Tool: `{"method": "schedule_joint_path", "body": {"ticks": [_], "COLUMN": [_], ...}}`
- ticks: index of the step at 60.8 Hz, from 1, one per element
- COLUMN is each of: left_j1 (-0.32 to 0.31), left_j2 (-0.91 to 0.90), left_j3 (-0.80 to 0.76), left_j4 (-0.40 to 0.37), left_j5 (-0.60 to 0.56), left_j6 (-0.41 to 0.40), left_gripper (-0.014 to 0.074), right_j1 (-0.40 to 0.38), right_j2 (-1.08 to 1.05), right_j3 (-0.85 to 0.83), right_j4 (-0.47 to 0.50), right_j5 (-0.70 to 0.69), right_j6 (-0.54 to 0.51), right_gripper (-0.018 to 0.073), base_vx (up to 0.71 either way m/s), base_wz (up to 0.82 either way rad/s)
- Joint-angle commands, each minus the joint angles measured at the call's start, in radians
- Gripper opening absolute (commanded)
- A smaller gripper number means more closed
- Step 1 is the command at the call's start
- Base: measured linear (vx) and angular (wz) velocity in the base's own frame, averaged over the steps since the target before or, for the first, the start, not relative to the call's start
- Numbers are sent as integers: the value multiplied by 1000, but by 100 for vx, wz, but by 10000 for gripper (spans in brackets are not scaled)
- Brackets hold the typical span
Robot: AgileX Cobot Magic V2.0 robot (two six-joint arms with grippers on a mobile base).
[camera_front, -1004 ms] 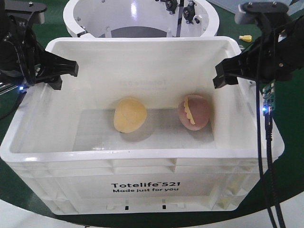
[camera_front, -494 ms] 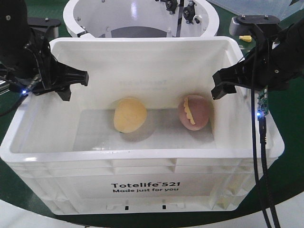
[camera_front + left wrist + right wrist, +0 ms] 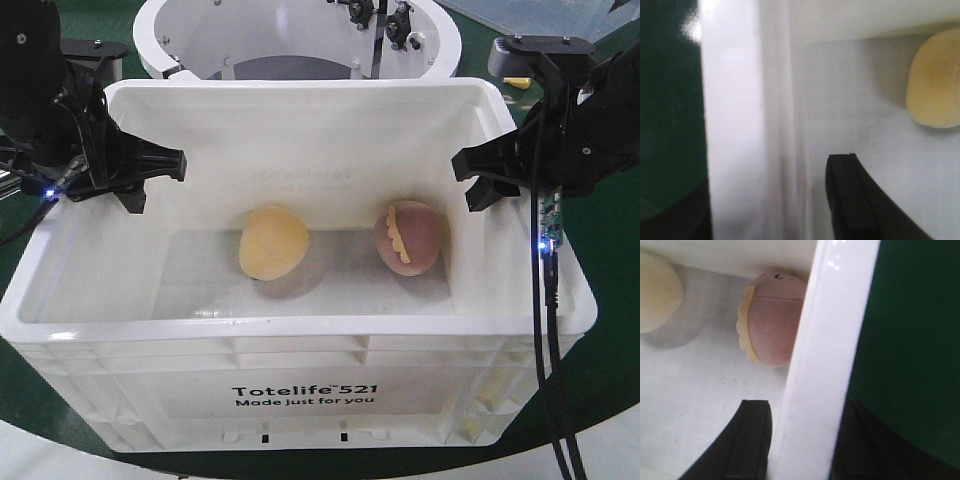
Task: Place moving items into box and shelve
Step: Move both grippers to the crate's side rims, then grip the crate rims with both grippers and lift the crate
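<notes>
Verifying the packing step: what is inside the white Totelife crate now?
Two soft lumps rest apart on its floor: a yellow-tan egg-shaped lump and a pinkish-brown lump with a yellow scalloped seam. The near wall of the crate hides the front strip of floor.

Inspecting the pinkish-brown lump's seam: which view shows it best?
Front-facing: the pinkish-brown lump shows whole, scalloped seam visible. Right wrist view has it partly hidden by the box; left wrist view misses it.
</notes>
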Motion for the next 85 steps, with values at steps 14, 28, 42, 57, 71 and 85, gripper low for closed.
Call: {"method": "schedule_joint_path", "body": {"ticks": [14, 28, 42, 57, 71, 85], "left_j1": [-3, -3, -3, -5, -5, -5], "left_j2": [-55, -72, -76, -76, -86, -98], "left_j3": [-90, -295, -354, -354, -354, -354], "left_j4": [-14, -27, -79, -146, -148, -145], "left_j5": [-31, 9, 9, 9, 9, 9], "left_j6": [19, 28, 31, 48, 48, 48], "left_gripper": [-6, -6, -4, -4, -4, -4], "right_j1": [-1, -1, -1, -1, -1, -1], "right_j2": [-48, -111, -166, -208, -208, -207], "right_j3": [-30, -30, -30, -34, -125, -189], "right_j4": [25, 24, 5, 0, -19, -69], "right_j5": [-73, -130, -160, -190, -185, -186], "right_j6": [24, 33, 50, 63, 72, 81], "right_gripper": [-8, -6, -6, -6, -6, -6], "base_vx": [0, 0, 0, 0, 0, 0], "base_wz": [0, 0, 0, 0, 0, 0]}}
